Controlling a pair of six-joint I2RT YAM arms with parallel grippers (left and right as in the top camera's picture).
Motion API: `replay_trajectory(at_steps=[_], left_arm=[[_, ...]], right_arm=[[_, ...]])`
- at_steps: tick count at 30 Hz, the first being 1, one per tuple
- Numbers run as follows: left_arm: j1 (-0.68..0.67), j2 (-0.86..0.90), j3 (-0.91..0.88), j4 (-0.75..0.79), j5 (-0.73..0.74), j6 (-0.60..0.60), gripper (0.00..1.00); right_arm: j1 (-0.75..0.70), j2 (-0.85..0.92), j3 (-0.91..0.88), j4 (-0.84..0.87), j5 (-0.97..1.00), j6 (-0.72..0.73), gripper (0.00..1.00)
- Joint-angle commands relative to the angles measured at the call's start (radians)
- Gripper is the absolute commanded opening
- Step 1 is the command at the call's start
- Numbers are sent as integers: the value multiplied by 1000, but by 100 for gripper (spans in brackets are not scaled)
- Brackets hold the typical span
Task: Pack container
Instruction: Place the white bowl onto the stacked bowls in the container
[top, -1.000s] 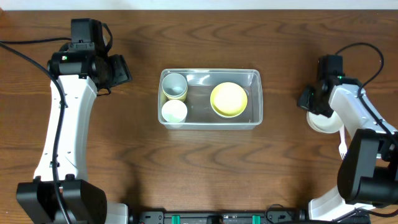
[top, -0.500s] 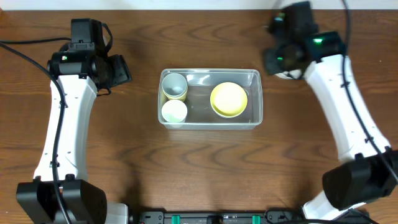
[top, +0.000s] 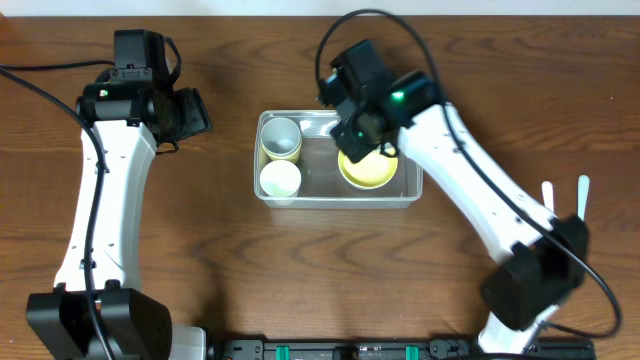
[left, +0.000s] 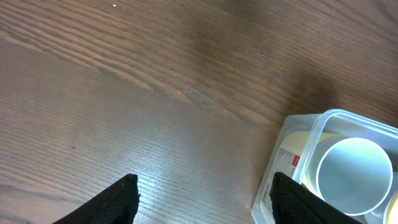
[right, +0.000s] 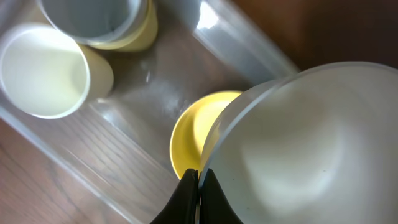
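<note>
The clear rectangular container sits mid-table. It holds a grey cup nested in a yellow cup, a white cup and a yellow bowl. My right gripper is above the container's right half. In the right wrist view it is shut on the rim of a white bowl, held over the yellow bowl and the container's wall. My left gripper is open and empty left of the container.
Two white plastic utensils lie at the right of the table. The right arm stretches diagonally from the front right corner to the container. The left arm runs along the left side.
My right arm has swung from the table's right side, past the far edge, to over the container, carrying the white bowl. The left arm has not moved.
</note>
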Motion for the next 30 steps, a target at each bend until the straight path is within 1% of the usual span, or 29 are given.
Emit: replay_trajectory(at_steps=[1,7,10,16,22,26,29,30], left_arm=[[2,5,-4,-5,3,-9,69],[2,5,-4,-4,3,-9,69],[2,5,-4,-3,3,-9,69],[2,5,-4,-3,3,-9,69],[2,5,-4,-3,3,-9,69],[2,5,-4,-4,3,-9,69],[2,5,-4,-5,3,-9,69],[2,5,-4,-4,3,-9,69]], right_arm=[[13,66,6,-13,3,5,1],[12,134,6,-34,1,5,1],[12,135,6,-33,1,5,4],[11,134,6,-34,2,2,20],[10,124,7,-29,6,1,27],[-3,82,7,-9,13,12,34],[-32,34,7,-4,16,21,37],[-45,19,7,-4,16,21,43]])
